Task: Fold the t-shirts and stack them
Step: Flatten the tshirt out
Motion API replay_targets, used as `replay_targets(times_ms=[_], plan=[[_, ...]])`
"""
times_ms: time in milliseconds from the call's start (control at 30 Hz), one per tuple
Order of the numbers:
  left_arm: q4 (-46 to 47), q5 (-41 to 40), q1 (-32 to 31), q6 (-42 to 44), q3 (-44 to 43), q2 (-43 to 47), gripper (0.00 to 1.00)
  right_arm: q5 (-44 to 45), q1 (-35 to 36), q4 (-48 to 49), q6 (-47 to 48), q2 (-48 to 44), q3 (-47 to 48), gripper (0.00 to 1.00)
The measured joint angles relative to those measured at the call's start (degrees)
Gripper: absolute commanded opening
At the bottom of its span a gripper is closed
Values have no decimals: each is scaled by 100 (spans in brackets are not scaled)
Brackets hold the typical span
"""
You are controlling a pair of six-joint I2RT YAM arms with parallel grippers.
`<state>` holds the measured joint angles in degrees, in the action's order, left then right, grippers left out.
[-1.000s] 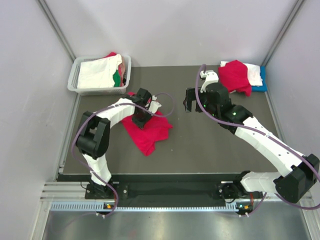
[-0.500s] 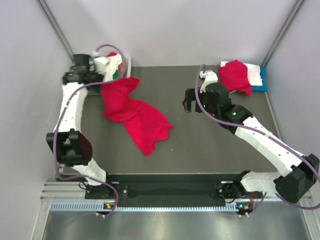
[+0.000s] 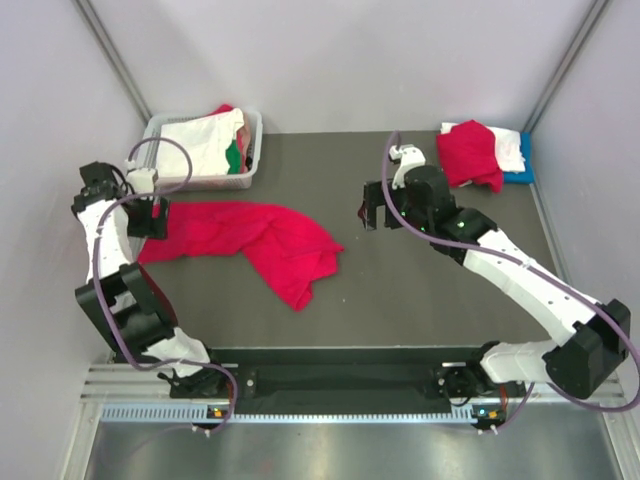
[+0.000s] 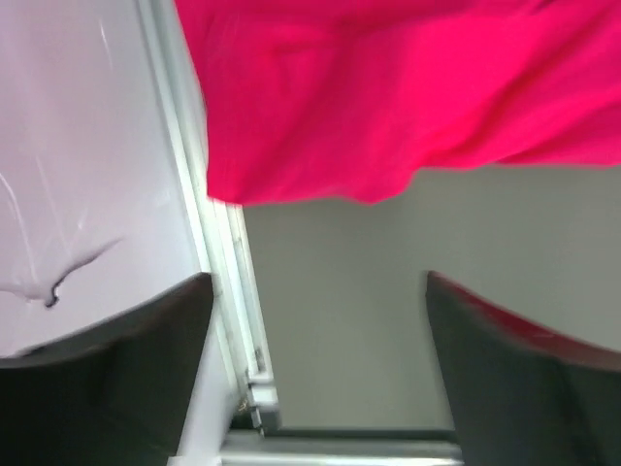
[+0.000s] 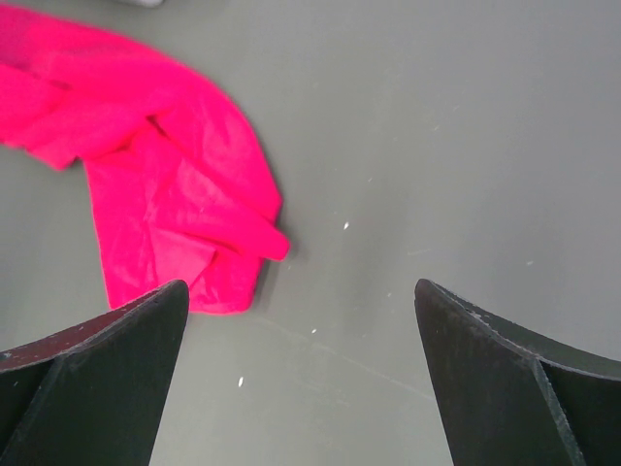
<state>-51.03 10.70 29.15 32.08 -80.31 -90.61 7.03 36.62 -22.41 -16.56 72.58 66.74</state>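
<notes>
A bright red t-shirt (image 3: 250, 240) lies crumpled and stretched sideways across the left half of the table. Its left end reaches the table's left edge. My left gripper (image 3: 149, 214) hovers at that left end, open, with nothing between its fingers. In the left wrist view, the left gripper (image 4: 318, 282) shows bare table between its fingers and the red t-shirt (image 4: 388, 87) beyond the tips. My right gripper (image 3: 372, 212) hangs open over the table's middle, to the right of the shirt. In the right wrist view, the right gripper (image 5: 299, 286) has the red t-shirt (image 5: 165, 194) ahead to its left.
A translucent tub (image 3: 152, 178) at the back left holds white, red and green cloth. At the back right corner lies a pile of t-shirts: a red one (image 3: 470, 150) on white (image 3: 510, 148) and blue (image 3: 520, 176). The side wall and table rail (image 4: 218, 291) run close beside the left gripper.
My left gripper lifted one end of the red t-shirt up towards the tub, then brought it down at the table's left edge and opened, letting go. The right arm barely shifted.
</notes>
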Motion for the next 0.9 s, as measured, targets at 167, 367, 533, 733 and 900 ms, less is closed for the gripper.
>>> replay_targets(times_ms=[167,367,533,733,900], plan=[[-90,673,-219,-173,-181,577,99,-243,103,20,-15,334,-74,100],[-96,1003,-1034,-437,-109,640,99,-297,562,7,-61,981,-181,100],[-55,938,-1821,-662,466,673,99,-247,1145,-39,-59,1781,-9,100],[-39,852,-1910,-769,621,688,98,-337,1401,9,-61,2286,275,100],[-4,802,-1902,-793,702,791,99,-380,1399,160,-57,2601,367,97]])
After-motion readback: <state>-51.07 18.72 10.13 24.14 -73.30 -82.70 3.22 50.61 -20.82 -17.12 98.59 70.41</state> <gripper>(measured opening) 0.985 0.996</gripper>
